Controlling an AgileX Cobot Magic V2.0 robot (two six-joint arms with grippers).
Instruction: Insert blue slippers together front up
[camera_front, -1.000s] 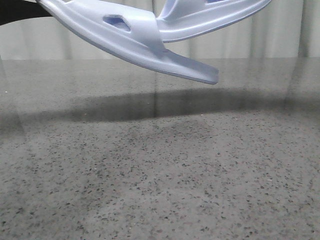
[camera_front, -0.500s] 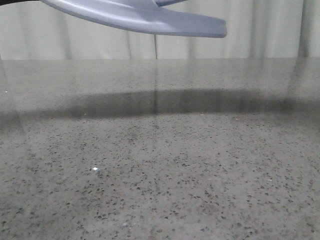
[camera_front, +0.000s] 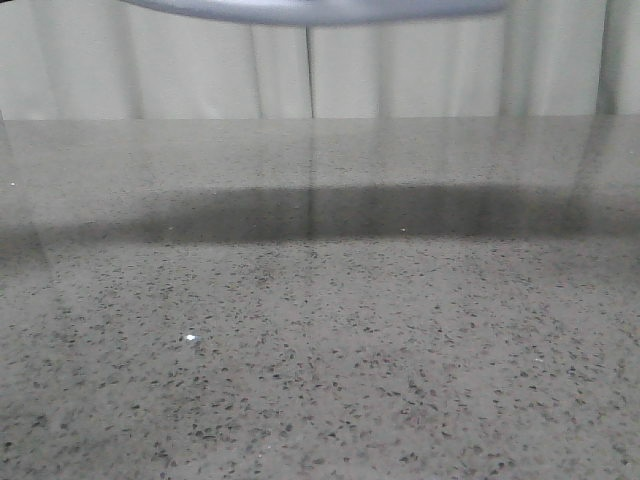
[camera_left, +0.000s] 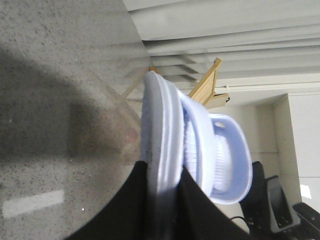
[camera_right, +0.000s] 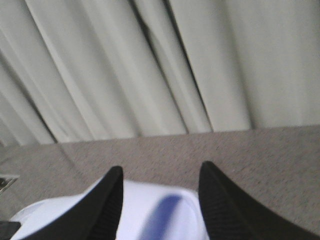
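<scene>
The blue slippers (camera_left: 200, 150) are nested one inside the other and held high in the air above the far edge of the tabletop (camera_front: 320, 330), only a sliver of sole showing at the top of the front view. The left hand (camera_left: 162, 200) is clamped on the edge of the outer sole. The right hand (camera_right: 160, 200) has its fingers spread, with pale slipper foam between them; the foam meets both fingers. Judged best: hold the grip firm, keep the toes upward, and check the nesting stays snug before lowering.
</scene>
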